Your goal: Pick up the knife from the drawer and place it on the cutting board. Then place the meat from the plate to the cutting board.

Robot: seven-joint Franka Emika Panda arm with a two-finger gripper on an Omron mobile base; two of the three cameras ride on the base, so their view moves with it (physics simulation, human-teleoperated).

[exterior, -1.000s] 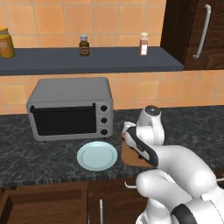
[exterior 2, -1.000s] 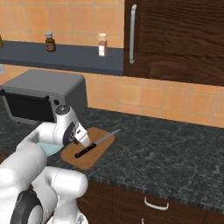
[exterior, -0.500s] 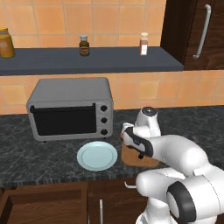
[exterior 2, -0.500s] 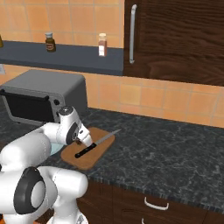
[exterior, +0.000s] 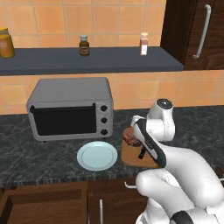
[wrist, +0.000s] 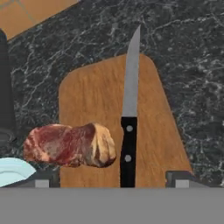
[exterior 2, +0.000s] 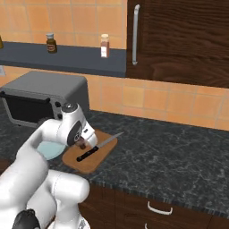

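Wooden and tan, the cutting board (wrist: 105, 109) lies on the dark speckled counter (exterior 2: 179, 152) near its front edge, with the knife (wrist: 129, 118) flat on it, blade tip reaching just past the board's far edge and black handle toward me. My claw (wrist: 109, 186) hangs over the board's near end with my fingers wide open and the meat (wrist: 70, 145) free of them; the red chunk with its pale fatty end sits over the board's corner nearest the plate (exterior: 97, 156), and I cannot tell whether it touches the wood. My fingertips (wrist: 179, 179) show at the bottom left and right of the hand view, wide apart and gripping nothing.

Just beside the board, the round pale plate lies bare, in front of the grey toaster oven (exterior: 70, 114). My own arm hides most of the board in the left base view. On the shelf (exterior: 87, 59) above stand three small bottles (exterior: 84, 45); their labels are too small to read, and I find no other writing. Part of the open drawer (exterior: 43, 205) shows below the counter's front edge, cut off by the frame.
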